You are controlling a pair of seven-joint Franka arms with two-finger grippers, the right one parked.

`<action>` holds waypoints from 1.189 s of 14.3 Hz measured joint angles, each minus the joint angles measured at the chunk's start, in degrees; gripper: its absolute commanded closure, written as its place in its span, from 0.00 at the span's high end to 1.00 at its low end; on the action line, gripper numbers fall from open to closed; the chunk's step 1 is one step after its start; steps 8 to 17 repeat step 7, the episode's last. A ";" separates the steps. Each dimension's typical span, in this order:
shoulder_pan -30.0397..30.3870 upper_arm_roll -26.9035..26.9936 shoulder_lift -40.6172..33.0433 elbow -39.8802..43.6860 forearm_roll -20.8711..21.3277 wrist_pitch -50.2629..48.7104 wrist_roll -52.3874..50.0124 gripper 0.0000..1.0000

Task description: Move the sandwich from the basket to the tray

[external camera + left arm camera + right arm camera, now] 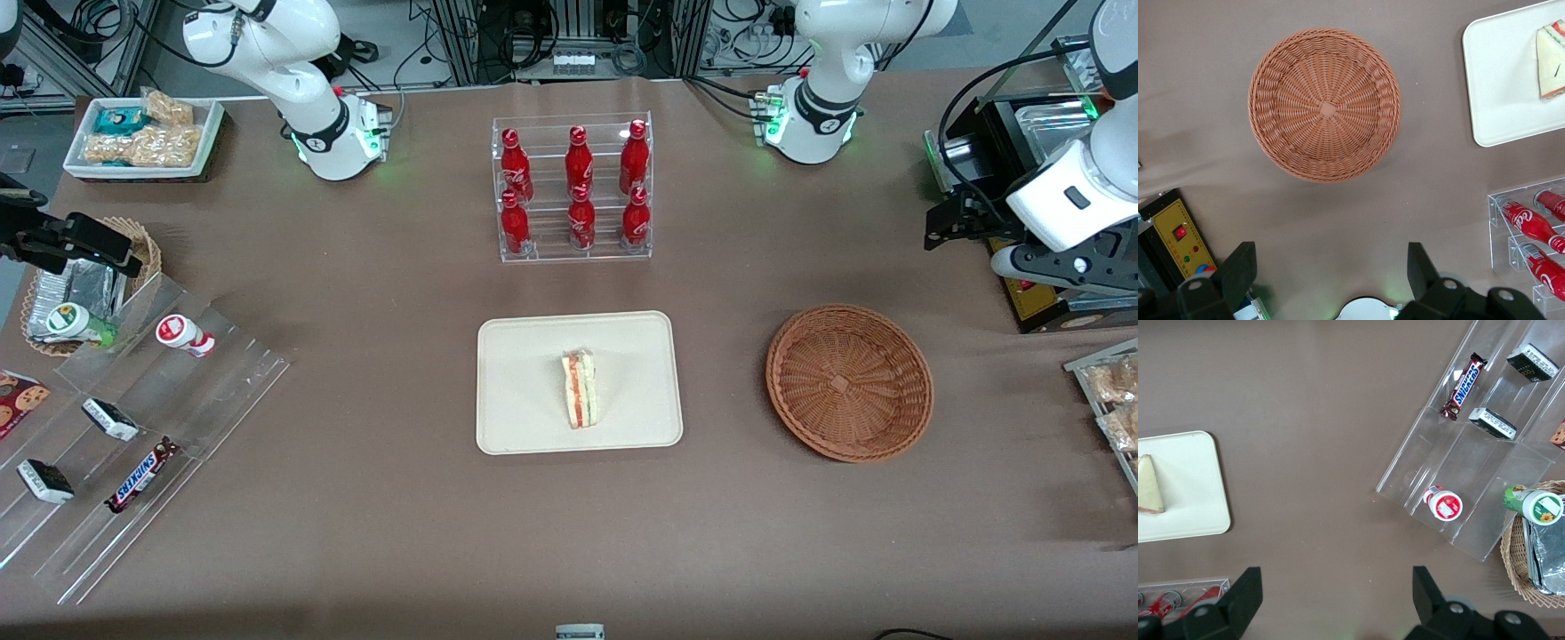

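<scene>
The sandwich lies on its side in the middle of the cream tray, its red and green filling showing. It also shows in the left wrist view on the tray, and in the right wrist view on the tray. The reddish-brown basket is empty beside the tray, toward the working arm's end; the left wrist view shows it from above. My left gripper is open and empty, raised above the table, farther from the front camera than the basket.
A clear rack of red cola bottles stands farther back than the tray. A clear stepped stand with snacks, a pale basket and a white snack tray are at the parked arm's end. A yellow control box is near my gripper.
</scene>
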 measured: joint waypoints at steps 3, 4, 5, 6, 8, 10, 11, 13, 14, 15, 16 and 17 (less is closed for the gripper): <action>-0.34 -1.01 0.02 0.00 0.09 0.00 -0.05 1.00; -0.36 -1.04 0.03 0.00 0.10 0.00 -0.05 1.00; -0.35 -1.03 0.03 0.00 0.12 0.00 -0.05 1.00; -0.35 -1.03 0.03 0.02 0.14 0.00 -0.05 1.00; -0.35 -1.03 0.03 0.05 0.14 0.00 -0.05 1.00; -0.35 -1.03 0.03 0.05 0.14 0.00 -0.05 1.00; -0.35 -1.03 0.03 0.05 0.14 0.00 -0.05 1.00; -0.35 -1.03 0.03 0.05 0.14 0.00 -0.05 1.00; -0.35 -1.03 0.03 0.05 0.14 0.00 -0.05 1.00; -0.35 -1.03 0.03 0.05 0.14 0.00 -0.05 1.00; -0.35 -1.03 0.03 0.05 0.14 0.00 -0.05 1.00; -0.35 -1.03 0.03 0.05 0.14 0.00 -0.05 1.00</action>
